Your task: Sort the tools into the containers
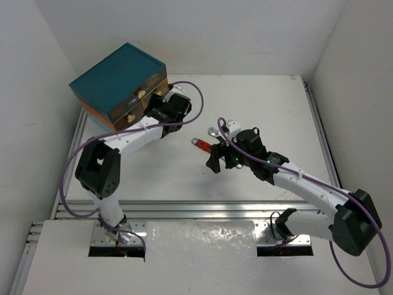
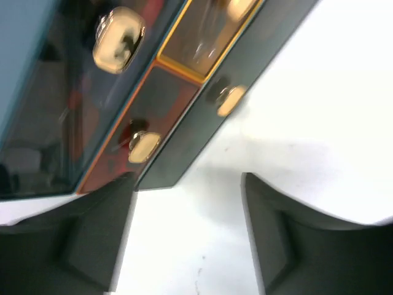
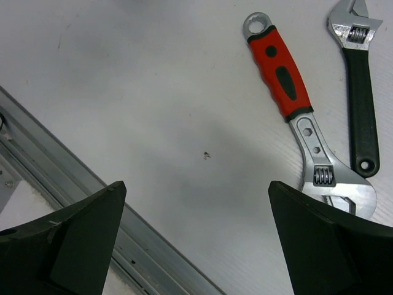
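The teal-topped cabinet (image 1: 116,77) stands at the table's back left. In the left wrist view its amber and dark drawer fronts (image 2: 166,104) and tan knobs (image 2: 145,146) are close ahead. My left gripper (image 1: 156,111) is open and empty in front of the drawers, also shown in the left wrist view (image 2: 187,203). A red-handled adjustable wrench (image 3: 284,77) and a black-handled adjustable wrench (image 3: 361,104) lie side by side on the table. My right gripper (image 3: 195,203) is open and empty, a little above the table beside the red wrench (image 1: 201,144).
An aluminium rail (image 3: 73,160) runs along the table's near edge, below my right gripper. White walls close the table in on the left, back and right. The purple cable (image 1: 195,98) loops over the left arm near the cabinet.
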